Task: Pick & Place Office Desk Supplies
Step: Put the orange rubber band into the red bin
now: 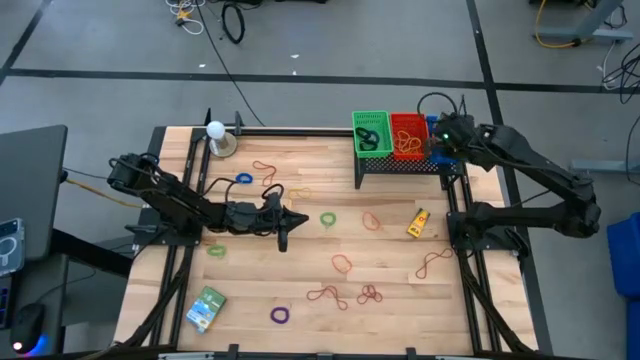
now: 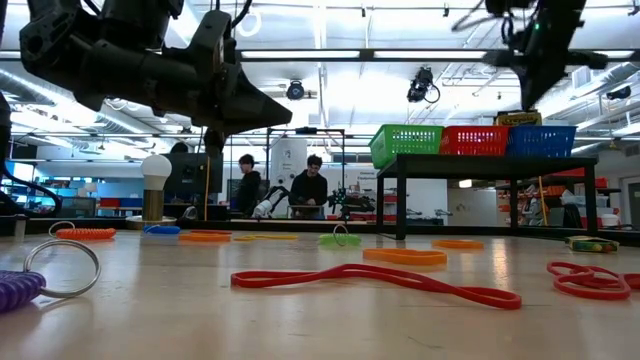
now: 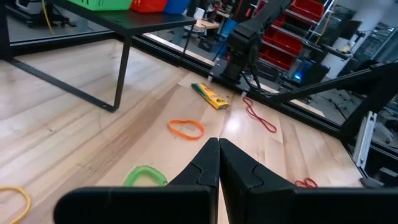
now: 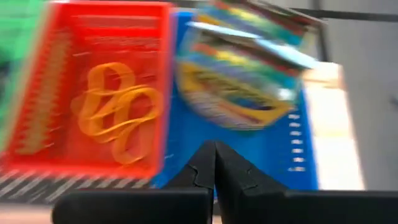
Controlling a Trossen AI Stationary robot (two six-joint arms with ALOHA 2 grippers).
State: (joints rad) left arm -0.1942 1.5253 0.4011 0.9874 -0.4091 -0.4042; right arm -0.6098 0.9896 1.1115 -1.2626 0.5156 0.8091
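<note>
Loose rubber bands lie flat on the wooden table: a green ring [image 1: 328,218], an orange band [image 1: 372,221], red bands [image 1: 340,263] and a purple ring [image 1: 280,315]. The yellow crayon box [image 1: 417,223] lies right of centre and a green-blue packet [image 1: 206,308] near the front left. My left gripper [image 1: 285,225] hovers shut above the table's middle, pointing toward the green ring [image 3: 145,175] and orange band [image 3: 186,129]. My right gripper [image 4: 214,155] is shut and empty above the blue basket [image 4: 280,149], which holds colourful packets [image 4: 239,81]. The red basket [image 4: 106,93] holds orange bands.
Green [image 1: 371,133], red [image 1: 408,135] and blue baskets stand side by side on a black stand [image 1: 400,165] at the far right. A white ball on a round metal base [image 1: 217,138] stands at the far left. People are in the room beyond the table [image 2: 310,185].
</note>
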